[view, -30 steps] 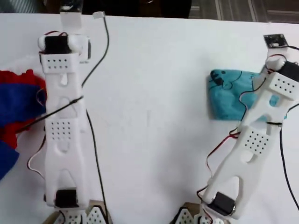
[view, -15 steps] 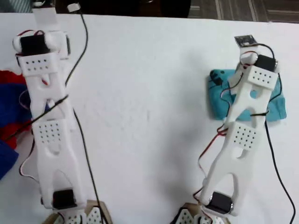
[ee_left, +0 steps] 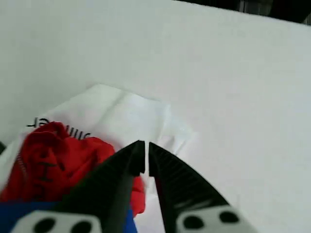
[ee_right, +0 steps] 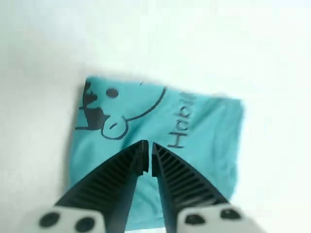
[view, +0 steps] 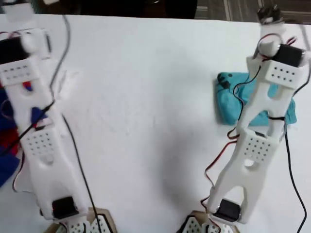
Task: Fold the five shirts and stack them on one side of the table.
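Note:
A folded teal shirt (view: 227, 99) with a dark cartoon print lies flat on the right side of the white table (view: 146, 97). My right gripper (ee_right: 148, 146) hovers above the teal shirt (ee_right: 204, 131), fingers shut with nothing between them. At the left edge sits a loose pile: a white shirt (ee_left: 121, 114), a crumpled red shirt (ee_left: 53, 155) and a blue shirt (view: 7, 167). My left gripper (ee_left: 146, 148) hangs shut and empty over the pile, at the border of the red and white cloth. The left arm (view: 39, 141) hides much of the pile in the high view.
Dark cables run along both arms, and the right arm (view: 252, 150) crosses the teal shirt's near side. The table's far edge (view: 146, 17) meets a dark background. Bare tabletop lies between the two arms.
The left arm has swung leftward over the pile, covering more of the red and blue cloth. The right arm has stretched toward the far edge above the teal shirt.

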You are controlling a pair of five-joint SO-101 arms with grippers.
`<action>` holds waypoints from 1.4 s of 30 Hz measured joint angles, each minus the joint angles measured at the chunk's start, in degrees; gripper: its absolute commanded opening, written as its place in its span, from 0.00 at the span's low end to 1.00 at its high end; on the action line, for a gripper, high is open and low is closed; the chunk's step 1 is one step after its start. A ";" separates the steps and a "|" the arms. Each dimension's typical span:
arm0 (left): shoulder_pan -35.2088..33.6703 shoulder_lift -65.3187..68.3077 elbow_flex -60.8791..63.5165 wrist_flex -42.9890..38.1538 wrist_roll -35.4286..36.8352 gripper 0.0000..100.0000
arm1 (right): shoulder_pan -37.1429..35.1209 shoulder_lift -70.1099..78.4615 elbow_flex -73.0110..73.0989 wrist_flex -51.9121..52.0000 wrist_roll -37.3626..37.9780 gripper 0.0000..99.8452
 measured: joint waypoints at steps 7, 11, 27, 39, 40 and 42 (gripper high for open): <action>-14.86 -3.52 3.87 0.00 -8.97 0.14 | -0.44 -18.11 9.23 0.00 0.00 0.19; -23.65 -7.30 13.01 0.00 -14.33 0.14 | -3.43 -30.24 23.38 0.00 0.00 0.17; -45.10 -27.78 49.58 -0.44 -32.44 0.20 | -8.53 -74.11 77.01 0.00 0.00 0.17; -43.96 -20.40 55.38 -1.41 -24.09 0.23 | -8.53 -77.19 84.22 0.00 0.00 0.17; -43.34 -19.87 55.38 -1.41 -23.56 0.23 | -8.53 -77.19 84.22 0.00 0.00 0.17; -42.11 -18.81 55.38 -1.67 -22.33 0.23 | -8.53 -77.19 84.22 0.00 0.00 0.17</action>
